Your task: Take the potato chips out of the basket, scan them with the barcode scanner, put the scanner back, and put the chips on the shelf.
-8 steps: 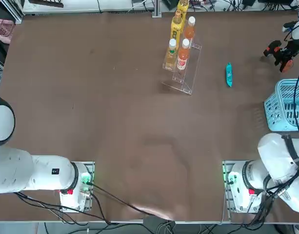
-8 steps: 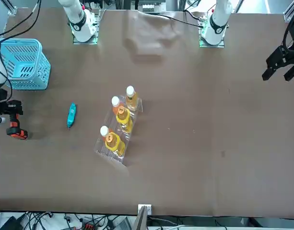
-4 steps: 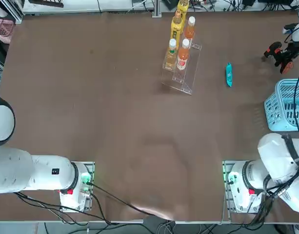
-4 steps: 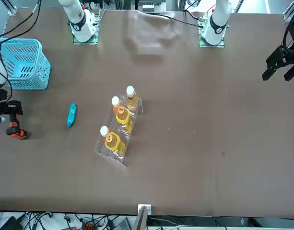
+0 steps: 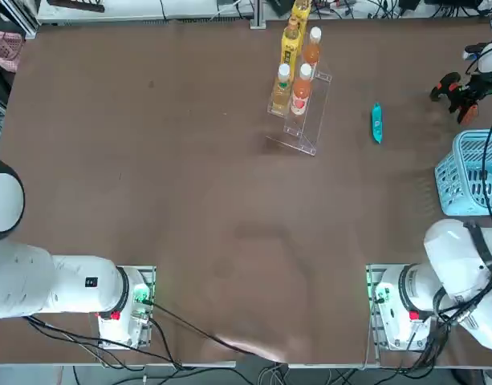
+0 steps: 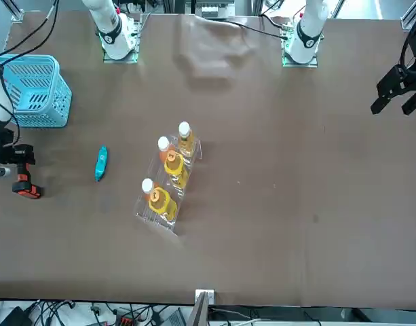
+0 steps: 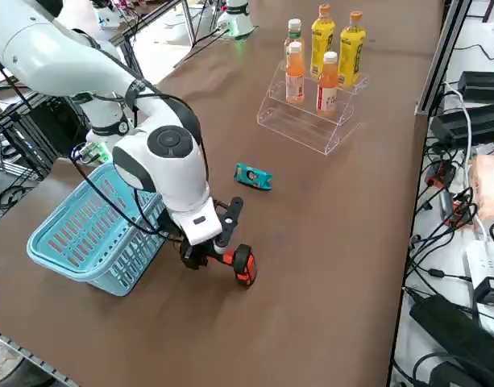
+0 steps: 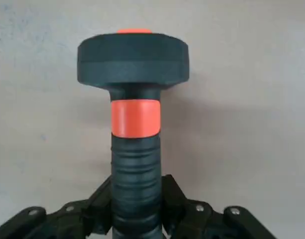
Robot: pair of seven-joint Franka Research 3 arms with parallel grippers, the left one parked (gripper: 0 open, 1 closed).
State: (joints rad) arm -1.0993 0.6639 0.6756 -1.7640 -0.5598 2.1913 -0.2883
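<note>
End effector: the right end effector [image 8: 136, 209] is clamping its fingers tight around the ribbed black handle of the barcode scanner [image 8: 133, 94], near the right edge of the surface by the basket.
Scanner: it is hanging low over the surface [image 5: 189, 200], head turned away from the wrist, probably so it can be aimed at the packet or set back down; which one I cannot tell.
Chips: the potato chips [image 5: 377, 123] are lying flat on the bare surface, between the shelf and the scanner, well apart from both, presumably left there to be scanned.
Basket: the basket [image 7: 85, 234] is sitting just beside the arm, and nothing is showing inside it.
Shelf: the shelf [image 5: 300, 112] is carrying orange and yellow drink bottles [image 5: 297, 64], and its lower tier is showing free, which would suit the chips.
Surface and room: a brown cloth is covering the surface; cables [image 7: 464, 242] and power strips are trailing along its far edge.
</note>
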